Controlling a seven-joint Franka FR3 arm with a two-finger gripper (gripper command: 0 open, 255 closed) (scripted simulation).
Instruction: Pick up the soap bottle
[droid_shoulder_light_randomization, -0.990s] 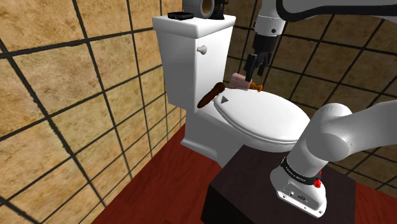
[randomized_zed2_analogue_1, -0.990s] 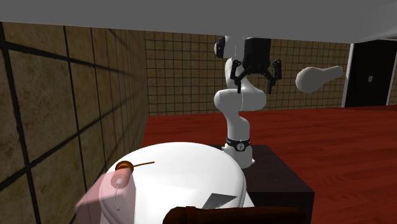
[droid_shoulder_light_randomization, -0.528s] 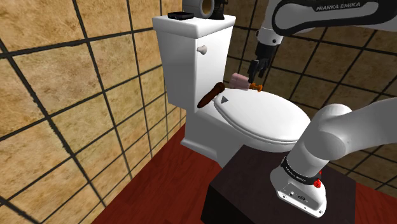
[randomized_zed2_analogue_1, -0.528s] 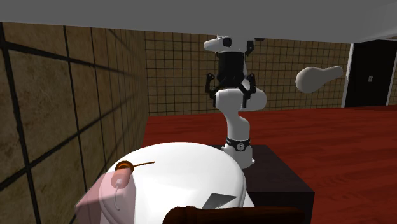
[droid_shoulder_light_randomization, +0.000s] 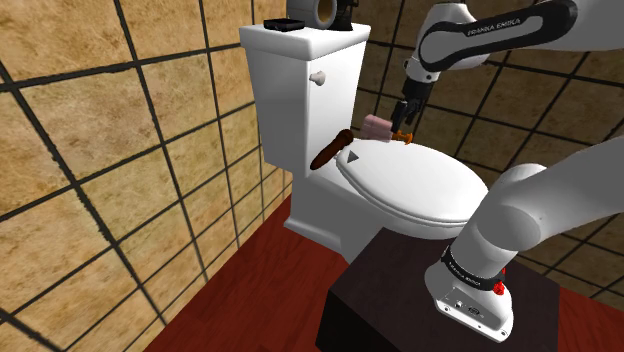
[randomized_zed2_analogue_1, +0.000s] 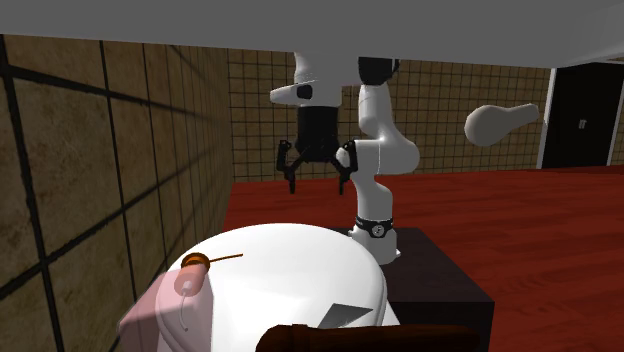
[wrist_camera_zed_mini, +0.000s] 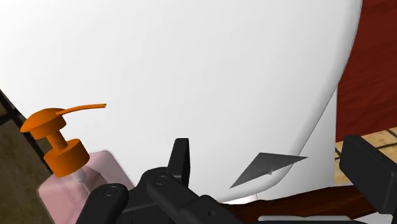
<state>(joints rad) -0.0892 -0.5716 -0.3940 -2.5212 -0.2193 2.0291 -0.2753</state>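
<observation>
The gripper hangs with its fingers apart and nothing is between them. The pink soap bottle with an orange pump lies close ahead of it, to one side and outside the fingers, on the white toilet lid. Farther from the gripper stand the tank and the tiled wall.

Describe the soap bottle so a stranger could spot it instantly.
Start at the white toilet and its closed lid. At the lid's tank end sits the soap bottle: pale pink with an orange pump, unlike the dark brown object nearby.
</observation>
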